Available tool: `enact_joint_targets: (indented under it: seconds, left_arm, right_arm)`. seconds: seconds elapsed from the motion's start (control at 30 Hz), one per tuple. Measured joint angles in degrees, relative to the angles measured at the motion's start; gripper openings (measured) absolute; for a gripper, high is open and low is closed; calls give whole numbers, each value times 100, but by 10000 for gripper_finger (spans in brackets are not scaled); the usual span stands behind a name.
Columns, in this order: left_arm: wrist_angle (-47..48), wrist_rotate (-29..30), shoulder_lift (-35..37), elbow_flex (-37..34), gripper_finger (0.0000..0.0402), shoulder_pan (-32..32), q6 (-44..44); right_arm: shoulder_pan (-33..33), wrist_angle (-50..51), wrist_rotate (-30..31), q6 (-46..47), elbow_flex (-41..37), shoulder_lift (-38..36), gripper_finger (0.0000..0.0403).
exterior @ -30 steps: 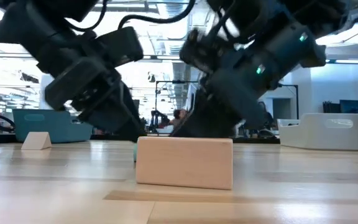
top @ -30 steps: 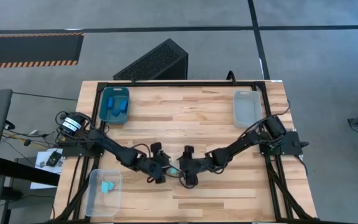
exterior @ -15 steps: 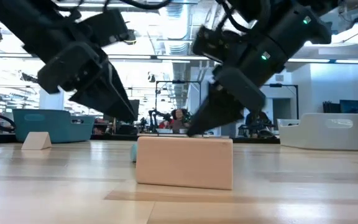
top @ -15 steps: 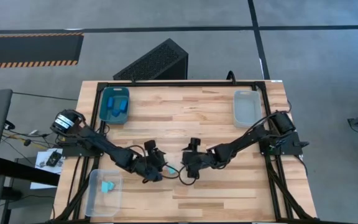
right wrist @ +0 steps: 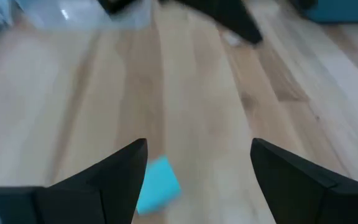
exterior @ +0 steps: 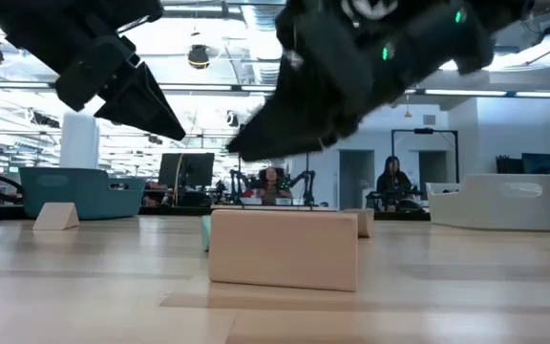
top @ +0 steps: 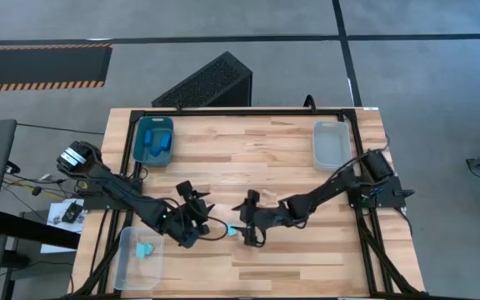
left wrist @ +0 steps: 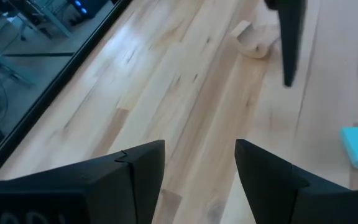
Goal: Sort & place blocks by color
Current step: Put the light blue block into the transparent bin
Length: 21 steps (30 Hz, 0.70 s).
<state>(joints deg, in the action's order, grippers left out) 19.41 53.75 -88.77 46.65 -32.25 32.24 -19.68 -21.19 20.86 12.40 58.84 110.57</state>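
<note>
Wooden table [top: 290,150], mid-front: the left gripper [top: 200,218] and right gripper [top: 248,227] are being held close together, both spread and empty. Between them a light cyan block [top: 233,228] is lying. Collision, or the block being knocked aside, is being risked.

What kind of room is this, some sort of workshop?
Probably a robotics lab in an open office: a framed wooden table, other robot arms at benches beyond, a seated person, and strip-lit ceilings.
</note>
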Motion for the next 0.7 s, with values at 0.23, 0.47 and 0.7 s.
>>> enact_joint_targets:
  seconds: [0.23, 0.47, 0.7]
  left_arm:
    - [282, -39, 0, 0, 185, -2, 93]
    - [692, -13, -26, -2, 185, 11, 450]
    - [658, -42, -42, -4, 185, 16, 485]
  right_arm:
    - [138, -214, -309, -160, -9, 476, 311]
    - [184, -303, -1202, -368, -10, 509, 311]
    - [242, -628, -1355, -655, -4, 779, 316]
